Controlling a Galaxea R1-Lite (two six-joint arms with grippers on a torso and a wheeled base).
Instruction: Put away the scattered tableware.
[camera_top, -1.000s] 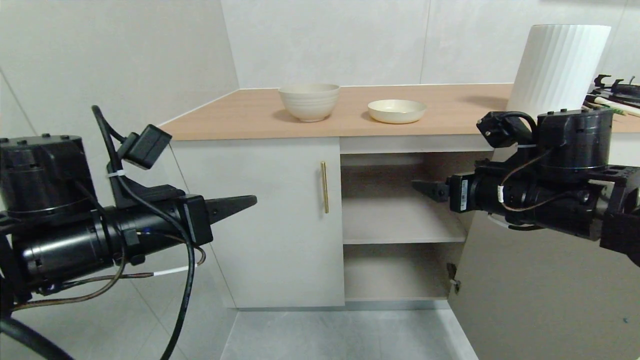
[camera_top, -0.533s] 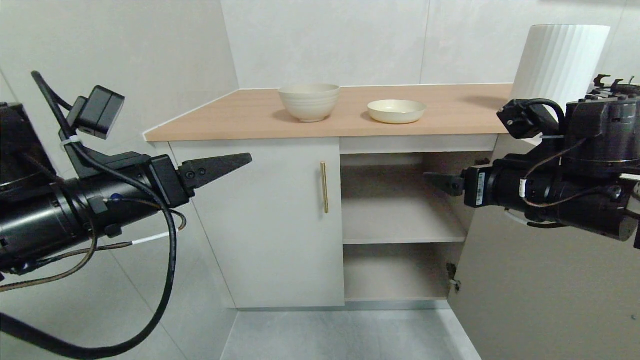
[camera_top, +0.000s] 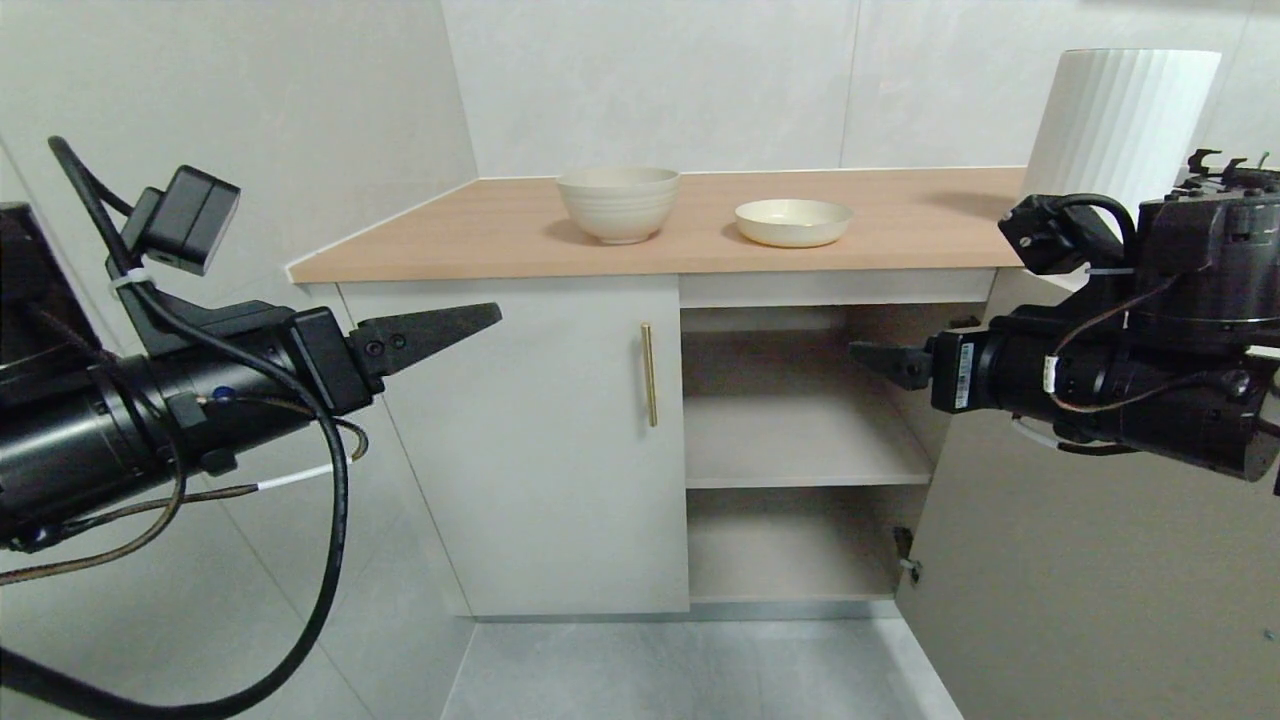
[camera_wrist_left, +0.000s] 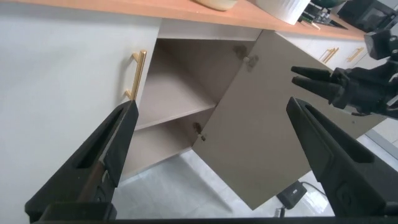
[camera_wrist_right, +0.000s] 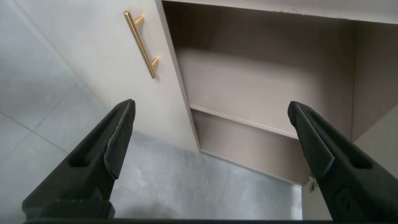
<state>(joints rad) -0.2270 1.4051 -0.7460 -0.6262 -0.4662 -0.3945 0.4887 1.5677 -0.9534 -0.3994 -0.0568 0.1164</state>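
Both claws, the left gripper (camera_top: 470, 320) and the right gripper (camera_top: 875, 358), stand with fingers spread wide. A cream ribbed bowl (camera_top: 619, 203) stands upright on the wooden countertop (camera_top: 460, 245), and a shallow cream dish (camera_top: 793, 221) lies near it on the right, not touching it. What the bowl holds I cannot tell; the dish shows its pale inner surface. Under them the cabinet (camera_top: 830, 288) has its right door (camera_top: 1050, 580) swung open, showing an upper shelf (camera_top: 800, 440) and a lower shelf (camera_top: 790, 560); the closed left door (camera_top: 540, 450) carries a gold handle (camera_top: 648, 374). A white ribbed container (camera_top: 1125, 130) stands at the counter's right end. The left gripper hangs before the closed left door, just under the counter's edge; the right gripper hangs before the open compartment, at the upper shelf's height. Both arms lie level, pointing inward.
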